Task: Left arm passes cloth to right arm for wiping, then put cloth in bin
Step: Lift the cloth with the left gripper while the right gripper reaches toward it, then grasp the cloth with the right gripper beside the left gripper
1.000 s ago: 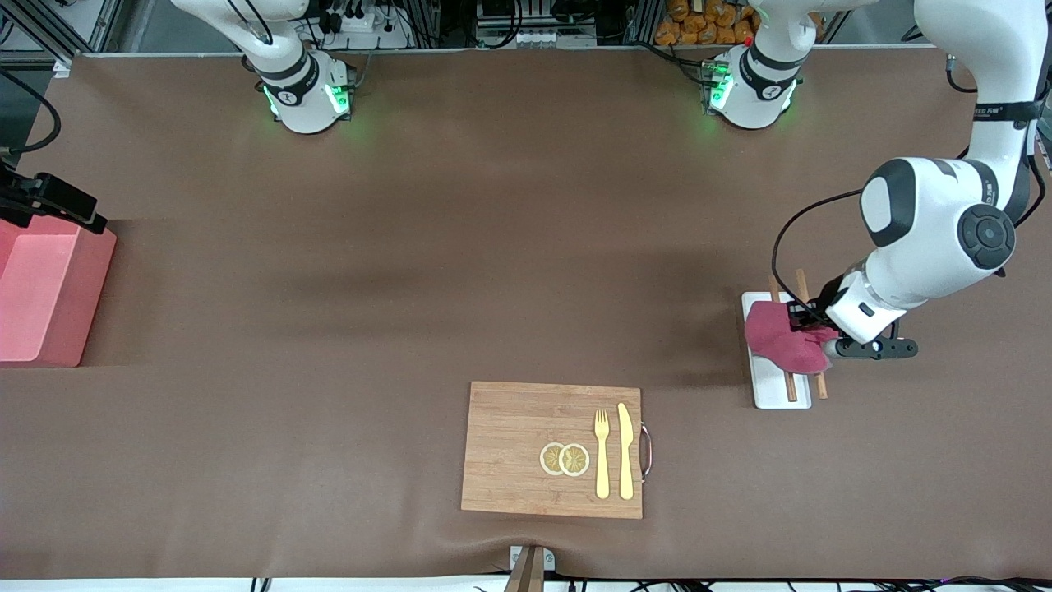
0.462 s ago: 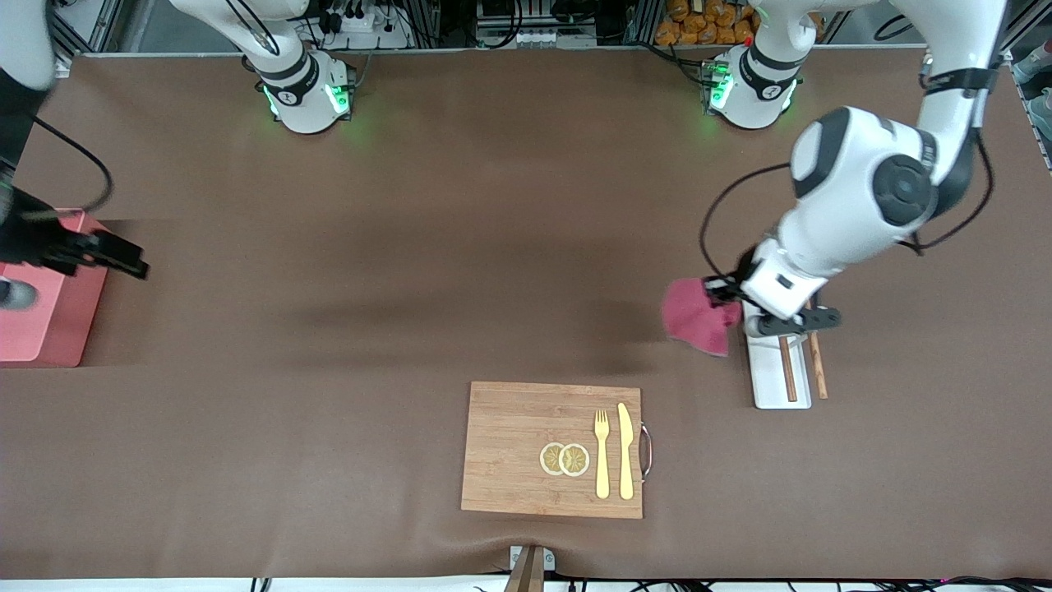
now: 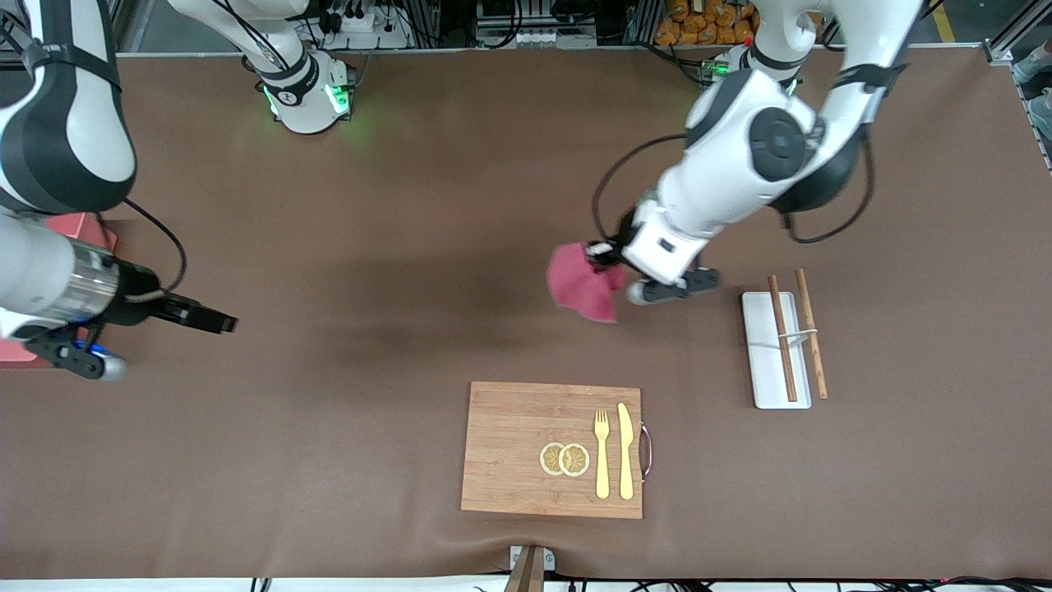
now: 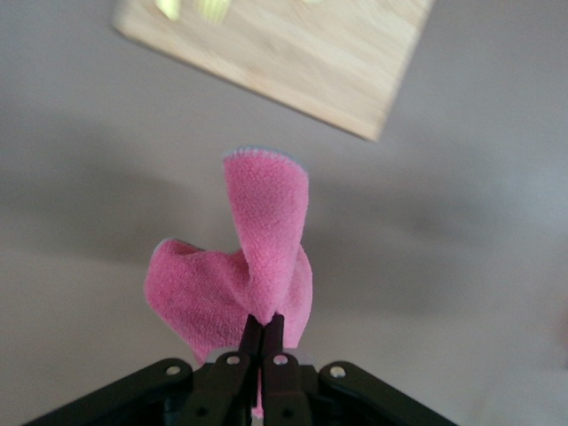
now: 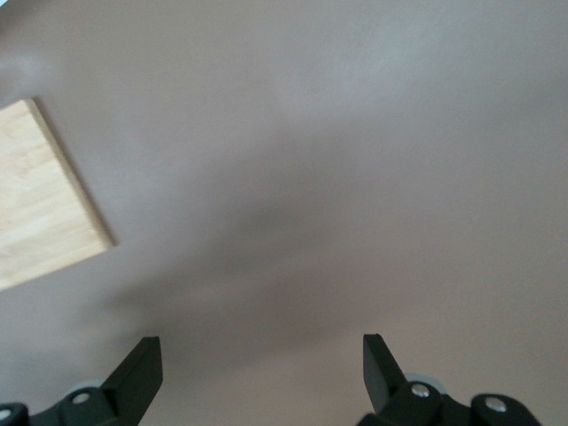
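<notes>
Left pincer (image 4: 263, 330) clamped on dangling cloth (image 4: 238, 271)

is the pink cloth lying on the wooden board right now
No, the cloth hangs in the air from the left gripper, over bare table and clear of the wooden board.

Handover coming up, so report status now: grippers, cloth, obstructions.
Left gripper shut on cloth, airborne over bare table. Right gripper open, empty, near bin. Nothing between them.
</notes>
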`<state>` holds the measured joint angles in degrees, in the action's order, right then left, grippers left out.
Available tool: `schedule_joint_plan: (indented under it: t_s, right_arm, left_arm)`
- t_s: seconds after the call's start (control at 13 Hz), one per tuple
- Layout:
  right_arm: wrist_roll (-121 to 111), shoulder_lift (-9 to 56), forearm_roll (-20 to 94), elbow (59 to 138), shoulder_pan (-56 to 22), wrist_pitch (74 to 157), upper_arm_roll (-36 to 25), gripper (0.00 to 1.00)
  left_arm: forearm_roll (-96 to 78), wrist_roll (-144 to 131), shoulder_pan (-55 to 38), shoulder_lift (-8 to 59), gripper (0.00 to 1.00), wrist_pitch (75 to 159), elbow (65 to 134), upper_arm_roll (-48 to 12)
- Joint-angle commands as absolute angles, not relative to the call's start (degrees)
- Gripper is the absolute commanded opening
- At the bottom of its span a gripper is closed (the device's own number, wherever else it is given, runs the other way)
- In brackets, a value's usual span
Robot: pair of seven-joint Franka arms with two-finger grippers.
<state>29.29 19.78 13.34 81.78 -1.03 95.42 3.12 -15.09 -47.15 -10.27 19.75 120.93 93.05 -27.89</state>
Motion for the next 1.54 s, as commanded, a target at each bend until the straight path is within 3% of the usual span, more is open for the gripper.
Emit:
schedule_joint_plan:
  t_s: [0.0,0.38,0.54,0.69,1.0,1.46]
  right_arm:
    - [41.18,21.35,20.8,80.77,-2.2,97.28,2.9,1.0]
    - [59.21,22.06,28.37,83.57,-3.69,97.65,2.9,1.0]
    - [64.22,20.92,30.49,86.82,-4.83,97.38,2.99,1.0]
    - [68.97,19.78,33.38,89.46,-5.89,97.91,2.9,1.0]
    - [72.15,17.67,37.35,94.9,-5.54,97.73,2.9,1.0]
    - [72.16,14.24,37.44,99.75,-5.54,97.21,2.9,1.0]
  left_arm:
    - [-16.17,-58.74,-16.93,27.14,0.0,125.56,84.92,-27.69]
    - [-16.17,-81.95,-26.26,37.16,0.0,148.56,77.18,-27.34]
    - [-16.17,-89.27,-29.6,39.54,0.0,160.0,76.99,-26.11]
    - [-16.17,-93.49,-33.2,41.13,0.0,166.26,75.42,-23.92]
    - [-16.17,-102.91,-40.42,41.75,0.0,167.96,73.04,-16.98]
    - [-16.08,-110.04,-42.45,41.4,0.0,168.05,73.04,-14.86]
